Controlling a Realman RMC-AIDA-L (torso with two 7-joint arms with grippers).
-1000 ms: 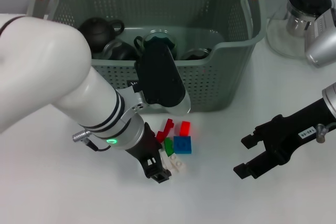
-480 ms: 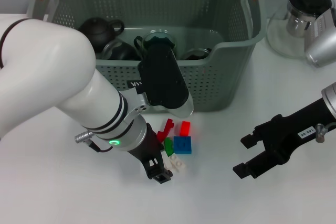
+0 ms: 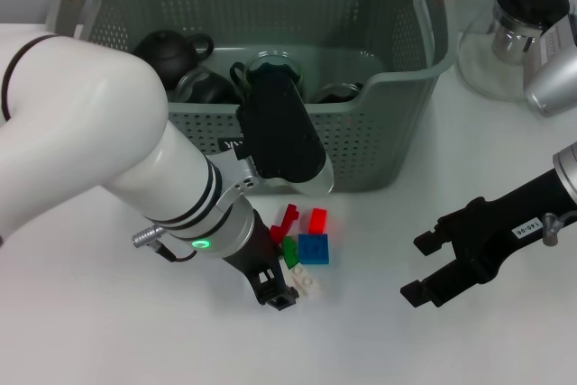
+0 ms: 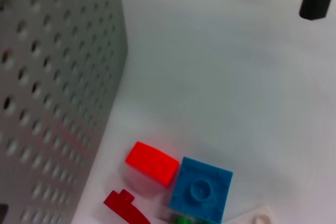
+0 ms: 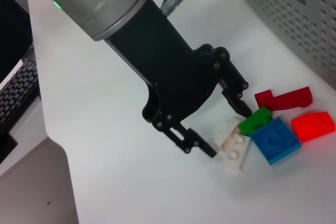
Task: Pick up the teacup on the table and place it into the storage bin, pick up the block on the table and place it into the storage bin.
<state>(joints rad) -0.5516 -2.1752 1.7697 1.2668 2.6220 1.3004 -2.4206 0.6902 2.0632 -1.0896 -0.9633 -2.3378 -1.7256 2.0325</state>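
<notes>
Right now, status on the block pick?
Left gripper open, fingers straddling the white block. Right gripper open, idle. Green block touching it.

Bright, even light with soft shadows; the left wrist view looks somewhat blurred up close.

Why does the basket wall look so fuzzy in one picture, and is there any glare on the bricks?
Left wrist view: the bin wall is very close and out of focus, and the red brick glows, overexposed. Head view: even light, a soft shadow under the left gripper. Right wrist view: sharp, little glare on the white brick.
</notes>
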